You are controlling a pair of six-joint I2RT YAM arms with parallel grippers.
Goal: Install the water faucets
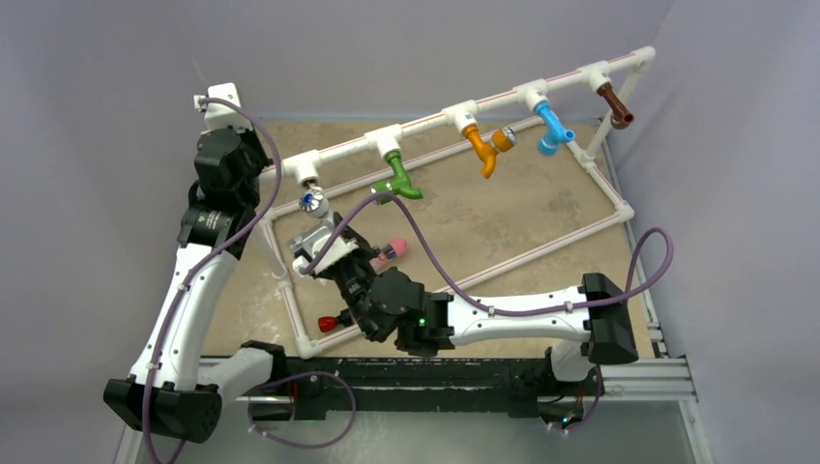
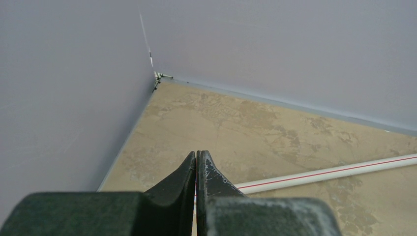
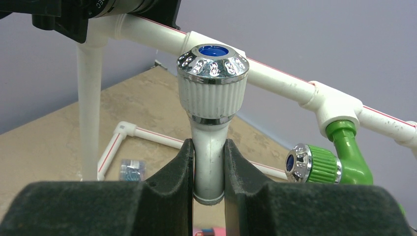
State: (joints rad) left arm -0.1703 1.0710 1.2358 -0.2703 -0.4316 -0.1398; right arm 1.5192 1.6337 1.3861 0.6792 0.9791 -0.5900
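Top, left-wrist and right-wrist views of my two-arm rig. My right gripper (image 3: 209,147) is clamped on the pale stem of the white plastic faucet with a ribbed knob, chrome rim and blue centre (image 3: 212,93). Both black fingers (image 3: 179,167) press its sides, with the knob upright above them. From above, this white faucet (image 1: 311,199) sits just below the leftmost T-fitting (image 1: 306,164) of the white plastic pipe frame (image 1: 622,207); whether it is seated in that fitting I cannot tell. Along the same raised rail hang, left to right, the green faucet (image 1: 398,181), the orange faucet (image 1: 483,147), the blue faucet (image 1: 553,128) and the brown faucet (image 1: 615,104), each under its own fitting. My left gripper (image 2: 197,156) is closed on nothing, fingertips touching, held above the mottled tan table (image 2: 275,132) near its far left corner. A pink-capped cylinder (image 1: 392,249) lies on the table just beside the right wrist
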